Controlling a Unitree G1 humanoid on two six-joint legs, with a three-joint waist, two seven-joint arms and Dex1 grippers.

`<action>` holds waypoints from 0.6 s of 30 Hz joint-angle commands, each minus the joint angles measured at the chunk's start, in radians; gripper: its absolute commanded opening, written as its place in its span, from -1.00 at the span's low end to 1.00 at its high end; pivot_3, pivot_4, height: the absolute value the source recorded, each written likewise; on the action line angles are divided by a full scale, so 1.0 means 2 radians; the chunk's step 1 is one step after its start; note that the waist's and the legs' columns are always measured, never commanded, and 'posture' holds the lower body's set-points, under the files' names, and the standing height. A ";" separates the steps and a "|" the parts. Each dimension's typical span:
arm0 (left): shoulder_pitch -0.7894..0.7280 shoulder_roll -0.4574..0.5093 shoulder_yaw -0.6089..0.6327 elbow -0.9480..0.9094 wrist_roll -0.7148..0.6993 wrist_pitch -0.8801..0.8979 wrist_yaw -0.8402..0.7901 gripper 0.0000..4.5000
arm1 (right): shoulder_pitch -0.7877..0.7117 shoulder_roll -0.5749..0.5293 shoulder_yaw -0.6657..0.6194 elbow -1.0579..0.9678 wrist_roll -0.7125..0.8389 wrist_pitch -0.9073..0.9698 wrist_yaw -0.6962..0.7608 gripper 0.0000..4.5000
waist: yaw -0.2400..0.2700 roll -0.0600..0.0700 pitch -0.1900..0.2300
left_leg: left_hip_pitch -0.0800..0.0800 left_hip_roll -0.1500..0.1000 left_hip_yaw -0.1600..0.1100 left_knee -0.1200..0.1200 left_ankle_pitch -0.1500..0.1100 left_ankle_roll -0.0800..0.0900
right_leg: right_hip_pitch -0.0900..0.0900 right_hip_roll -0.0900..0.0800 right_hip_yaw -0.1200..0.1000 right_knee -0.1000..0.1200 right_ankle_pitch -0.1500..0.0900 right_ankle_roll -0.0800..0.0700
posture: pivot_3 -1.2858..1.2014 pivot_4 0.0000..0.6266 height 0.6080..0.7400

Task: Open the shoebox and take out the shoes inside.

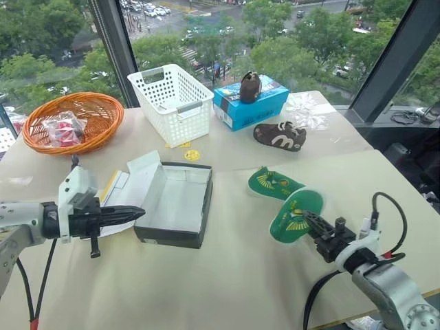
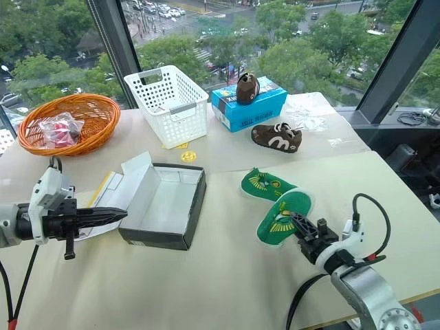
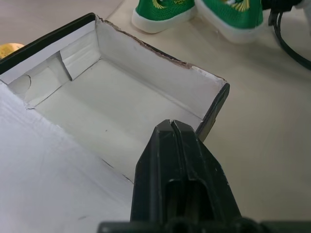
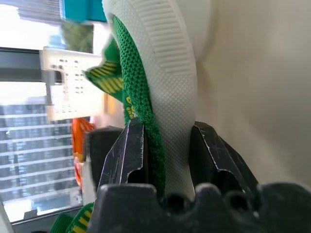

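While the clenched left end effector (image 1: pixel 137 214) idles beside the emptied shoebox (image 1: pixel 175 203), the right end effector (image 1: pixel 309 218) grasps one shoe (image 1: pixel 296 214) by its rim, tilted just beside its mate (image 1: pixel 274 183) on the counter (image 1: pixel 227 275).

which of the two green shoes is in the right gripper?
The green shoe nearer the robot, tipped up with its green upper facing the camera: the right gripper has its fingers clamped on the edge. The other green shoe lies free on the table, nearer the shoebox.

Box (image 3: pixel 121 97) lid cut off at frame edge, 8 o'clock; held shoe (image 4: pixel 160 87) toe cropped; basket (image 1: pixel 72 120) contents indistinct.
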 commanded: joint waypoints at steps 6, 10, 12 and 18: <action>-0.004 0.005 0.010 -0.013 -0.006 -0.001 0.001 -1.00 | 0.038 -0.102 0.062 0.037 0.017 -0.035 0.061 -0.46 | 0.004 0.000 0.000 | -0.001 0.000 0.001 0.000 -0.001 0.001 | 0.000 0.000 0.000 -0.002 0.001 0.001 | 0.03 -0.52 0.86; 0.005 0.001 0.014 -0.022 -0.009 0.002 0.006 -1.00 | 0.036 -0.115 0.082 0.059 0.017 -0.057 0.053 -0.46 | 0.005 0.000 0.000 | -0.001 0.000 0.001 0.000 -0.001 0.001 | 0.001 0.000 0.001 -0.002 0.001 0.001 | 0.03 -0.52 0.86; 0.007 0.000 0.016 -0.025 -0.010 0.004 0.009 -1.00 | 0.035 -0.117 0.092 0.070 0.017 -0.069 0.047 -0.46 | 0.005 0.000 0.000 | -0.001 0.000 0.001 0.000 -0.001 0.001 | 0.001 0.000 0.001 -0.002 0.001 0.001 | 0.03 -0.52 0.86; 0.011 0.003 0.022 -0.029 -0.013 0.006 0.013 -1.00 | 0.005 -0.115 0.103 0.113 0.007 -0.116 0.027 -0.46 | 0.005 -0.001 0.000 | 0.002 0.000 0.001 0.000 -0.001 0.001 | 0.004 0.002 0.004 -0.002 0.001 0.001 | 0.03 -0.52 0.86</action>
